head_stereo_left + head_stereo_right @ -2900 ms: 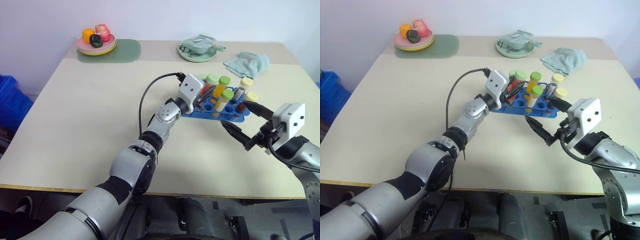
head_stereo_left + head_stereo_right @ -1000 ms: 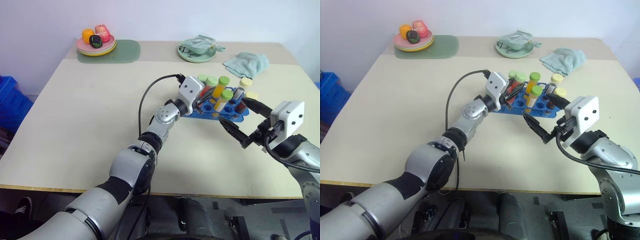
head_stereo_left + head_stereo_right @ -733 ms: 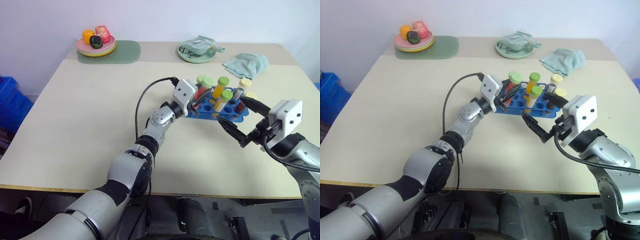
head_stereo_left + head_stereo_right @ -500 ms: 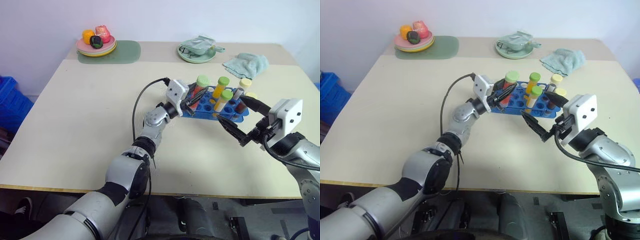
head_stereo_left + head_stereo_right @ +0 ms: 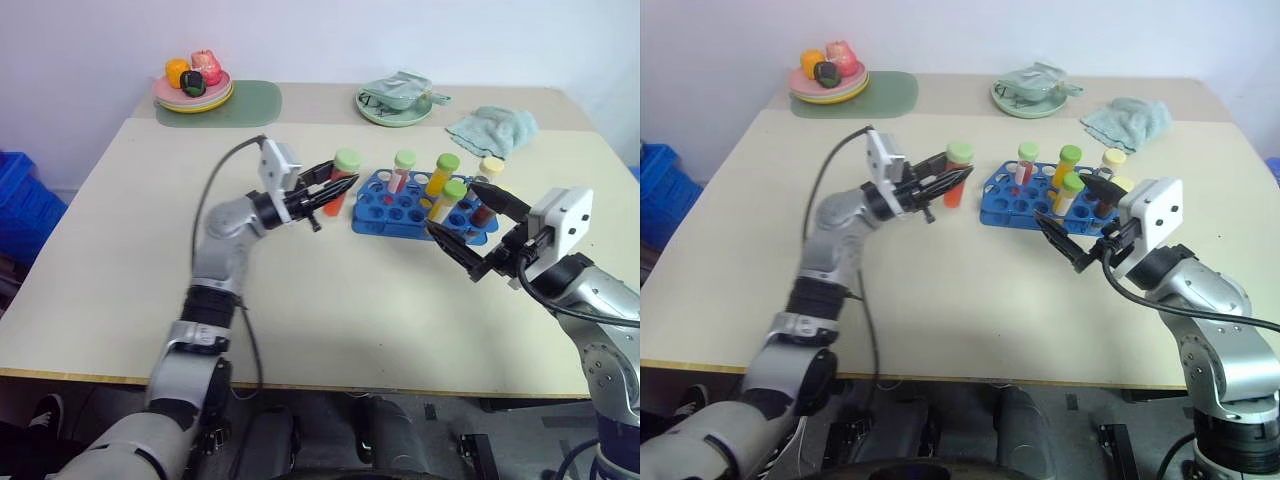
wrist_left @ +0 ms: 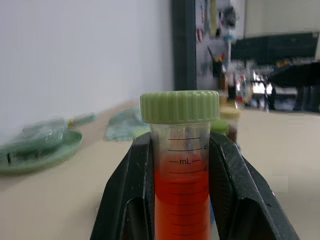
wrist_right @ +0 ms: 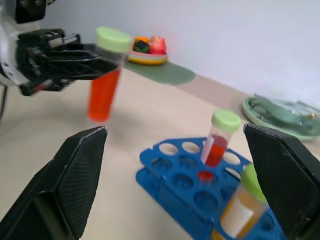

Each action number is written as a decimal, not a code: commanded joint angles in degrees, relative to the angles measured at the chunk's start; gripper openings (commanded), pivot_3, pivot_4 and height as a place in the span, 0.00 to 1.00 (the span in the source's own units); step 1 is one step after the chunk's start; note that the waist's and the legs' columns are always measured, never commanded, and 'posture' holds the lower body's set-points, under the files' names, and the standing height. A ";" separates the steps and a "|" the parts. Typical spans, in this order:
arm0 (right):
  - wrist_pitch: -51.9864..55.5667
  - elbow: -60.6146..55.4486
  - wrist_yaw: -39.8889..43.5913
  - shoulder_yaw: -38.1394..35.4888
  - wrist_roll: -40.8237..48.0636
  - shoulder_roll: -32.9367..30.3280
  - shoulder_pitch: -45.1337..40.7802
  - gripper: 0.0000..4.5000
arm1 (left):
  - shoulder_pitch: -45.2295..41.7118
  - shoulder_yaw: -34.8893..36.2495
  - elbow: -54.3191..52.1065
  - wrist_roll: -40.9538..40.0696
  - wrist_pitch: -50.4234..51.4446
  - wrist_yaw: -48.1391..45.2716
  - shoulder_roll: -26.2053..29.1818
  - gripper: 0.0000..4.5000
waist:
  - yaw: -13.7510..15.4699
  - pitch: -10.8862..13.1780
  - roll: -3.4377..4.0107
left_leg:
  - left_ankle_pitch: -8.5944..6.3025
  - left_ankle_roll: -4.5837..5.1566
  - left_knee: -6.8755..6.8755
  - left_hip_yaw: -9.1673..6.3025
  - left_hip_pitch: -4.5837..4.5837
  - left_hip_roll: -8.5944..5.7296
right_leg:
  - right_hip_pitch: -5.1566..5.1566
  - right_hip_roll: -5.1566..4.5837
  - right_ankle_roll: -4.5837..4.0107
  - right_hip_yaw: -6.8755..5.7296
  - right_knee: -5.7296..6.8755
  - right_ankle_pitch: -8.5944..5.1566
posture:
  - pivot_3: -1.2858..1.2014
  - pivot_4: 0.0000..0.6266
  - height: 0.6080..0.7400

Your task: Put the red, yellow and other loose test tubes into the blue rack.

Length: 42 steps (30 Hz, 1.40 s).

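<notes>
holding the red-orange tube [image 5: 343,182] upright between the shut black fingers [image 6: 129,200] of the left gripper [image 5: 335,186], clamped on the clear wall just under the pale green cap [image 6: 180,106], up off the table [image 5: 150,240] and well to the left of the blue rack [image 5: 400,212]. standing in that rack: a yellow tube [image 5: 440,175] with a green cap, leaning; a second green-capped tube [image 5: 450,197] with pale contents near the front edge; a pale-green-capped tube [image 5: 401,170] with red at its bottom, tilted; and two pale-yellow-capped tubes [image 5: 490,170] at the right end, one grey, one dark, hard to tell apart here. hovering at the rack's right front corner, the right gripper [image 5: 470,232], its two fingers [image 7: 75,175] spread wide and gripping nothing. lying at the far edge of the table: a plate of toy fruit [image 5: 192,88] on a green mat, a pale green plate [image 5: 392,105] and a crumpled teal cloth [image 5: 494,128].
</notes>
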 commanded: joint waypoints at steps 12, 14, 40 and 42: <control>-3.02 -0.05 0.46 0.97 -1.18 1.97 -0.35 1.00 | -2.06 -8.54 -2.64 3.56 27.49 -4.92 15.57 0.23 | -0.17 0.00 0.01 | 0.00 0.00 -0.02 -0.03 -0.02 -0.04 | -0.02 0.01 -0.01 0.00 0.00 0.00 | 0.52 0.24 1.00; -3.06 -0.28 0.29 0.97 -1.21 2.08 -0.11 1.00 | -2.97 -9.42 -2.24 3.05 30.82 -6.45 16.55 0.23 | -0.23 0.00 0.01 | 0.00 0.00 -0.03 -0.03 -0.02 -0.02 | -0.02 0.04 0.00 0.00 0.00 0.00 | 0.52 0.24 1.00; -4.60 -4.05 15.27 3.05 0.63 -5.77 9.52 1.00 | -7.66 -20.85 13.51 11.16 26.12 -17.85 21.37 0.23 | -1.84 -0.04 0.07 | -0.37 0.64 -0.29 -0.26 0.70 0.19 | 0.06 0.82 -0.03 0.76 -0.01 -0.02 | 0.52 0.24 1.00; -5.36 -3.38 15.06 3.74 0.22 -4.60 9.47 1.00 | -8.78 -21.00 14.95 12.04 24.99 -16.85 20.84 0.31 | -1.82 -0.04 0.08 | -0.37 0.63 -0.27 -0.25 0.69 0.18 | 0.05 0.83 -0.03 0.77 -0.01 -0.02 | 0.52 0.24 1.00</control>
